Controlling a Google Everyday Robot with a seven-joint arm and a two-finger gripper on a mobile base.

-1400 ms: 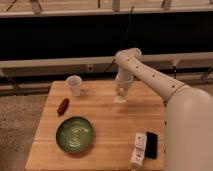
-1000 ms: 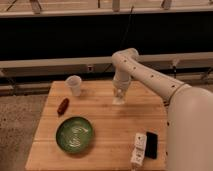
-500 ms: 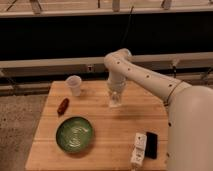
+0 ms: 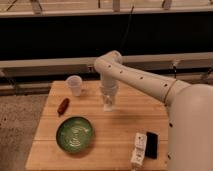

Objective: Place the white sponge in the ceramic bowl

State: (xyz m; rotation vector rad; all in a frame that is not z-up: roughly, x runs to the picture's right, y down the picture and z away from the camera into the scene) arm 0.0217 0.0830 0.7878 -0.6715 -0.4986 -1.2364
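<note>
Jaws hover over table between cup, bowl and power strip.

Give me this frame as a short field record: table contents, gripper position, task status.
table: wooden table
bowl: green ceramic bowl, front left, no sponge inside
power strip: white power strip, front right, beside black object
others: cup, back left; reddish item between cup and bowl
gripper: gripper above table's middle, apart from power strip
status: sponge not yet placed

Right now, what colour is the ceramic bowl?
The round ceramic bowl is green, best in the camera view; pincer hangs over the wooden table.
</note>
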